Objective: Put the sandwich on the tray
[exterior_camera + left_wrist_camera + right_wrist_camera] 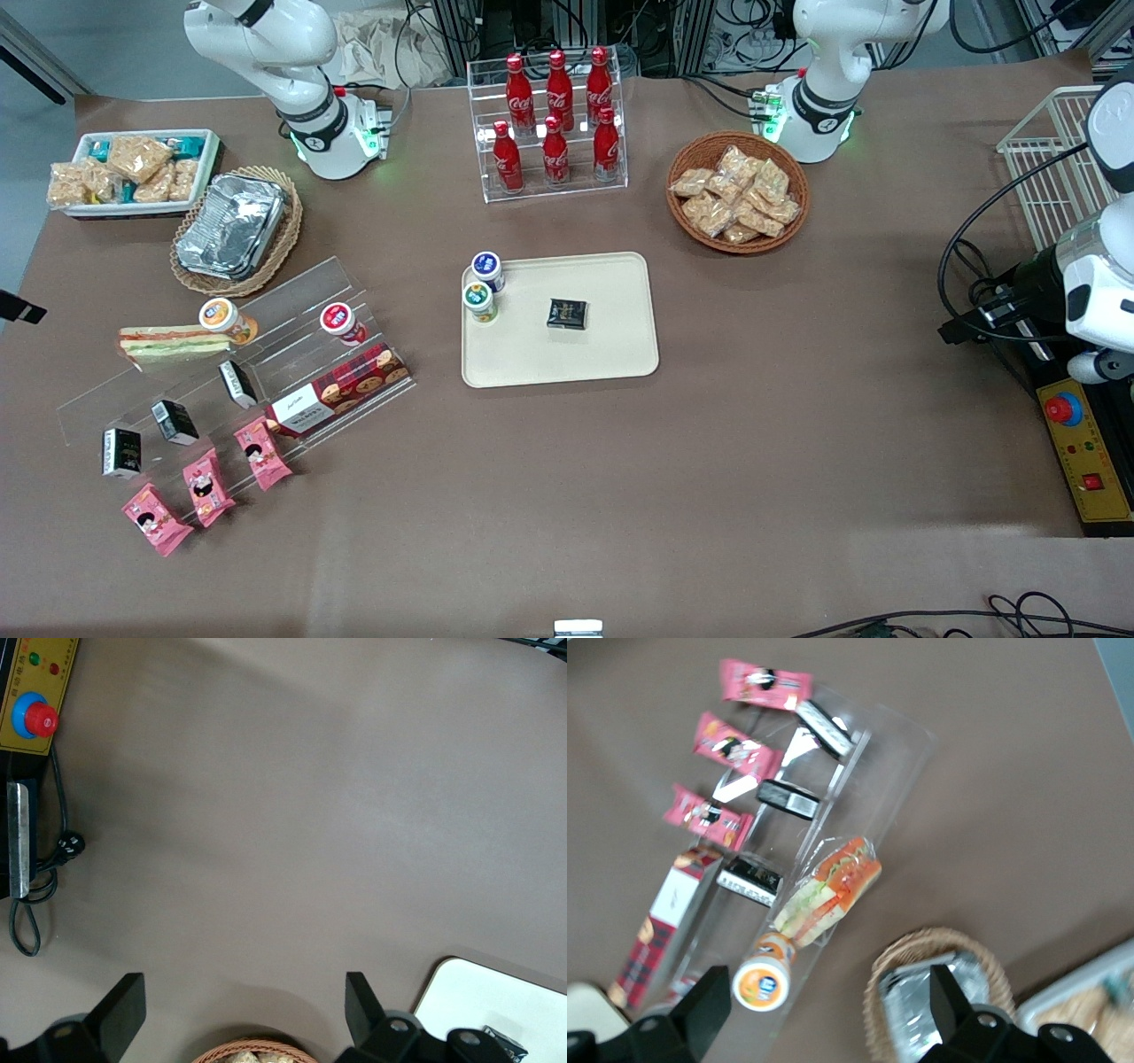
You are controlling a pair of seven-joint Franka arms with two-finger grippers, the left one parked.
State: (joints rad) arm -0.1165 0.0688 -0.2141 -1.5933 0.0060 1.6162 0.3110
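Sandwich [173,344] lying on top step of clear acrylic riser [221,354], toward working arm's end of bench [620,496], touching or just beside orange-lidded cup [221,317]; wedge on its side, filling layers showing in right wrist view [833,886]. Tray [611,354] mid-bench, well apart from sandwich, carrying two small cups [483,285] at one edge and a dark packet [567,313] near centre; plenty of bare tray nearer the front camera. Not yet grasped, step in hand looks like approach. Best to descend over wedge's middle, close across the short width of the bread, gently since wrap is slippery and bread soft, and stay off the orange cup and riser edge; lift straight up before swinging to tray. Pincer [824,1014] open, fingers spread wide, hanging high above riser and foil-tray basket [939,992], pointing down, sandwich ahead of fingertips rather than between them.
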